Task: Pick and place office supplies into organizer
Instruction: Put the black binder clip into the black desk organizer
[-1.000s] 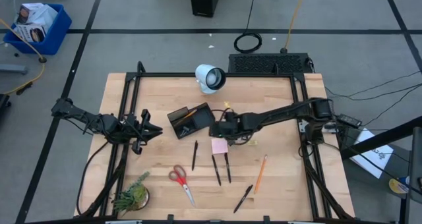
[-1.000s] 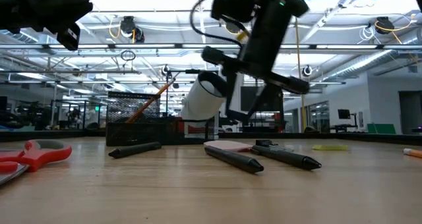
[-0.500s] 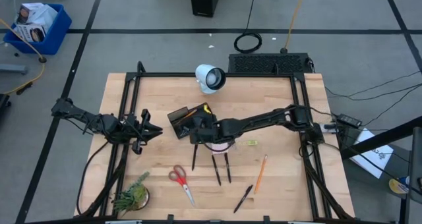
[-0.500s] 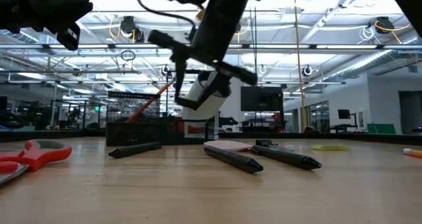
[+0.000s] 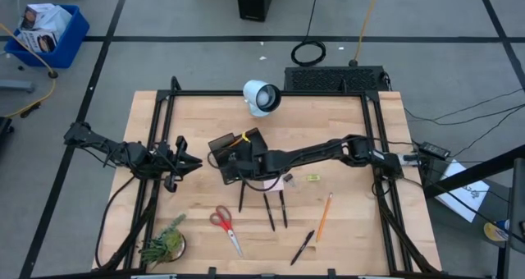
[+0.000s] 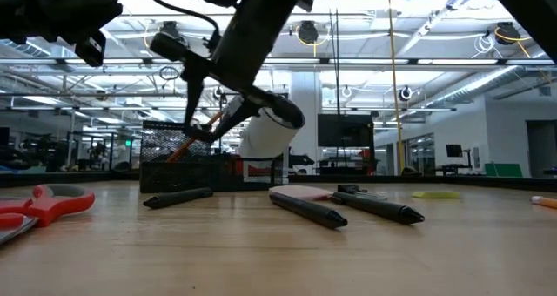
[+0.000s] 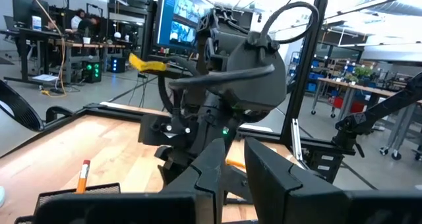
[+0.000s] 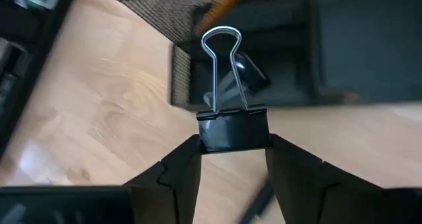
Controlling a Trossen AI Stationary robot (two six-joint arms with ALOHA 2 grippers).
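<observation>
Right wrist: hand (image 8: 234, 159) now over organizer (image 8: 277, 59)

We see a light wooden butcher-block table (image 5: 344, 139) framed by black metal rails. At its far edge a white cylindrical lamp-like object (image 5: 261, 97) lies on its side, and behind it sits a black grille-like box (image 5: 335, 79). A small green potted plant (image 5: 163, 244) stands at the near left corner. On the grey floor beyond are a blue plastic bin (image 5: 47, 34), a coiled black cable (image 5: 308, 52) and a black upright box (image 5: 256, 2).
</observation>
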